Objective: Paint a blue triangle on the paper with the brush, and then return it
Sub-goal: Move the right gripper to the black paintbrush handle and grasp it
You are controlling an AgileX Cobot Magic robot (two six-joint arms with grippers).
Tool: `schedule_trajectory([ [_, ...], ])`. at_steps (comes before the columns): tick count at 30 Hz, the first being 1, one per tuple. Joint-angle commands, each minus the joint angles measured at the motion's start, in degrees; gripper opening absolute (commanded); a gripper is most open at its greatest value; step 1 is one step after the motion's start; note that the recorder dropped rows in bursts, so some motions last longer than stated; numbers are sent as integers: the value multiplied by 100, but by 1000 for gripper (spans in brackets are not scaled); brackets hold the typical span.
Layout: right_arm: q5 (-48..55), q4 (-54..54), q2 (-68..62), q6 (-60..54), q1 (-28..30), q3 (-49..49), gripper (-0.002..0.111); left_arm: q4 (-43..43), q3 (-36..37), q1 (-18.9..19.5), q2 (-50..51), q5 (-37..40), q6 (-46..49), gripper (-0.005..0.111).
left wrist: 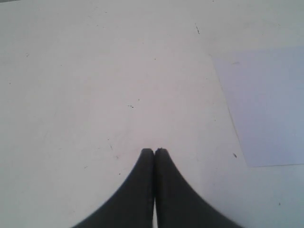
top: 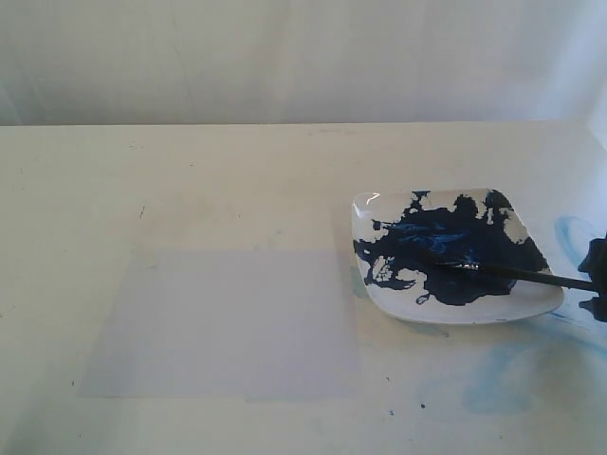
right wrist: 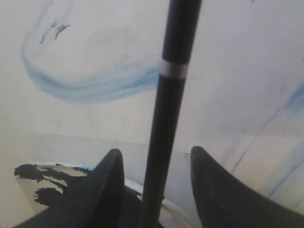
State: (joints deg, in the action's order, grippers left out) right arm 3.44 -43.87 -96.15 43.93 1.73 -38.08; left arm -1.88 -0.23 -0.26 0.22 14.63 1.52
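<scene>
- Brush (top: pixel 522 273): right of centre, bristles in the dark paint (top: pixel 446 237) on the plate (top: pixel 531 305), handle jutting past the rim toward the right edge.
- Right gripper (top: pixel 597 282): jaws spread either side of the handle, not pinching.
- Paper (top: pixel 228 322): lower centre-left, blank.
- Left gripper (left wrist: pixel 154 151): pressed together, holding nothing.
- Step, as judged: pickup. Next: close on the handle, lift clear.
- No legible writing.

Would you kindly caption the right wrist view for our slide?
Right gripper, jaws open, flanks the brush handle resting on the paint-smeared plate.
</scene>
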Motion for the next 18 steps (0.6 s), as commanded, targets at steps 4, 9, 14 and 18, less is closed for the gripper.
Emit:
schedule_trajectory([
  [4,-69,-9,-107,6,49,-15,43,-62,23,13,-22,-5,4,0],
  [9,-83,-9,-121,6,49,-15,42,-62,23,13,-22,-5,4,0],
  [14,-103,-9,-144,6,49,-15,37,-62,23,13,-22,-5,4,0],
  [18,-127,-9,-143,6,49,-15,31,-62,23,13,-22,-5,4,0],
])
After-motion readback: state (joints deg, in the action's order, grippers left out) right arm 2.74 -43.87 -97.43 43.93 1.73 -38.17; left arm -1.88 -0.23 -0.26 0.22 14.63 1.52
